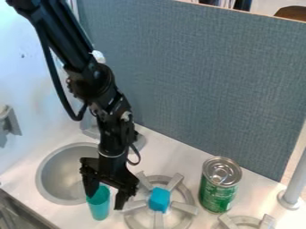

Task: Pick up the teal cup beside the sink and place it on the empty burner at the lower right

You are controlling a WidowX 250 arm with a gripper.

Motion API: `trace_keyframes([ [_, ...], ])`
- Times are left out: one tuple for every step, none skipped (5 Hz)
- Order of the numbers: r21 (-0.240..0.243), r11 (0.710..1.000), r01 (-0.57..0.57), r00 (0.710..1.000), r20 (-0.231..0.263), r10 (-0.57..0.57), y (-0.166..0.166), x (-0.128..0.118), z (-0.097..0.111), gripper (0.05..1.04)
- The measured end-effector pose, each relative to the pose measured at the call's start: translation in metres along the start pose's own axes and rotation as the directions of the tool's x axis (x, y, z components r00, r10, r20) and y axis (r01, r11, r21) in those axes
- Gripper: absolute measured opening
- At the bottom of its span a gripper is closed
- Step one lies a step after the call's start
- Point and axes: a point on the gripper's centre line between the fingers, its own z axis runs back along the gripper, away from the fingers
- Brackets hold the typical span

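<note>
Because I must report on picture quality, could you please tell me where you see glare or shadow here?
In the camera view, bright highlights on the can's metal top; pale, strongly lit wall at the left, with a faint shadow below the grey fitting; the black gripper is dark, with little surface detail; the blue-grey panel looks rather evenly lit, without obvious glare.
</note>
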Motion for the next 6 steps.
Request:
trace_keyframes([
  [0.001, 1.0, -0.005, 1.0, -0.014, 0.005, -0.001, 0.0, -0.006, 1.001],
  [0.008, 1.0, 0.001, 1.0, -0.031, 0.0, -0.004, -0.001, -0.013, 1.001],
  [0.004, 1.0, 0.005, 0.999, -0.041, -0.004, -0.007, 0.0, -0.019, 1.001],
  [0.003, 1.0, 0.002, 0.999, -0.038, -0.001, -0.008, 0.005, -0.02, 0.943],
  [0.013, 1.0, -0.006, 0.999, -0.039, 0.006, -0.006, 0.005, -0.02, 0.657],
  [0.024, 1.0, 0.001, 0.999, -0.052, 0.0, -0.004, 0.004, -0.02, 0.367],
])
